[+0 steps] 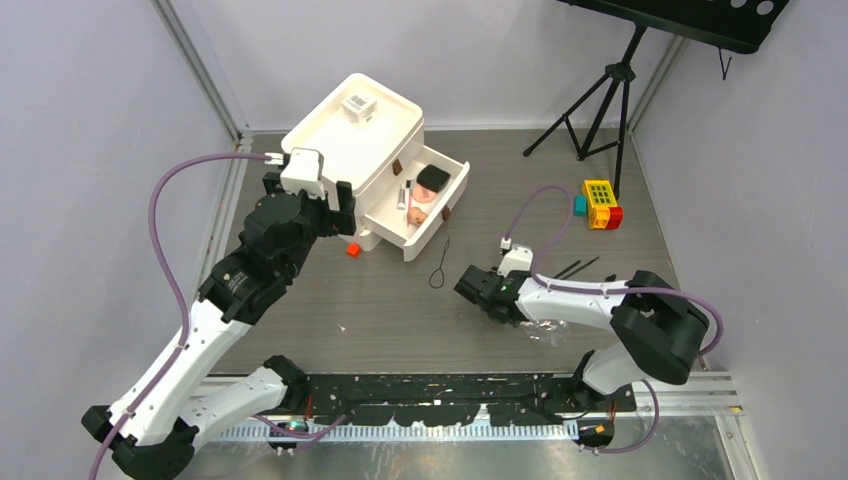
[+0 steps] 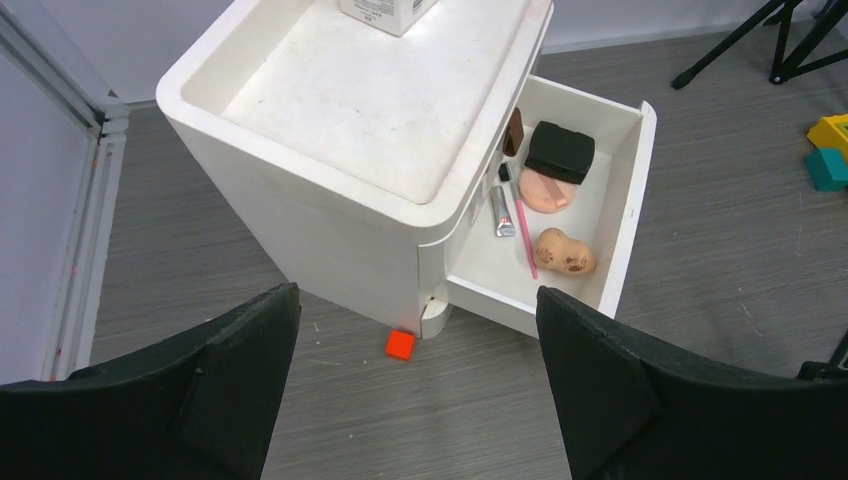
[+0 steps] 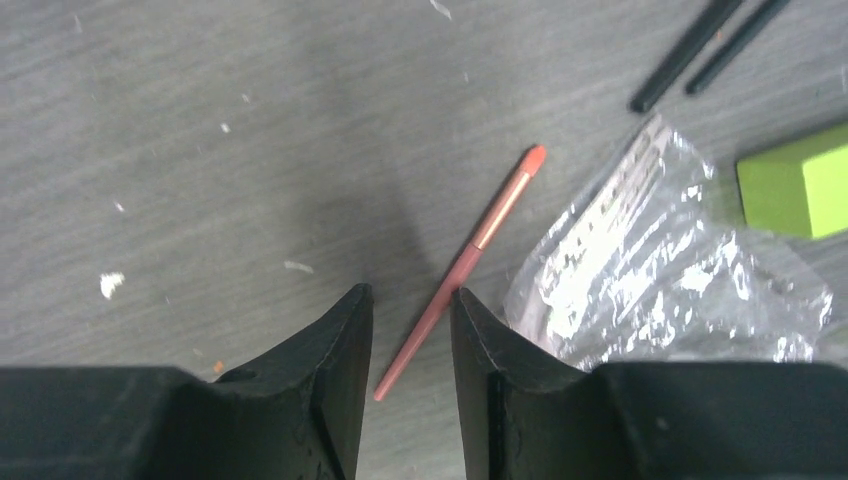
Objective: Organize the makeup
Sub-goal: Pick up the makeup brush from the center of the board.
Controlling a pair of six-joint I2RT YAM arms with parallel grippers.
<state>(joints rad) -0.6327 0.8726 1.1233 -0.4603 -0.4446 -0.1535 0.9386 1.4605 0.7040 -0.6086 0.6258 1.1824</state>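
Right wrist view shows a thin red pencil (image 3: 460, 268) lying flat on the grey table (image 3: 200, 150), slanting up to the right. Its near end sits in the narrow gap of the right gripper (image 3: 410, 295), whose fingers (image 3: 330, 380) stand slightly apart on either side of it. I cannot tell whether they touch it. Just right of the pencil lies a crumpled clear plastic bag (image 3: 660, 270), with a lime-green item (image 3: 795, 180) at its far side and two black pencils (image 3: 690, 50) beyond.

In the left wrist view, the left gripper (image 2: 415, 300) hangs above the table with its fingers (image 2: 240, 370) spread wide and nothing between them. Ahead of it stands a white organizer (image 2: 350, 110) with its drawer (image 2: 628, 220) pulled out. The drawer contains a black compact (image 2: 560, 150), a pink round puff (image 2: 545, 190) partly under the compact, a peach sponge (image 2: 565, 252), a pink pencil (image 2: 522, 235) and a small silvery tube (image 2: 503, 213). A barcoded box (image 1: 359, 104) sits on top of the organizer. A small red cube (image 2: 400, 345) rests on the table by the organizer's front corner.

The top view shows toy blocks (image 1: 600, 203) well off to the right.
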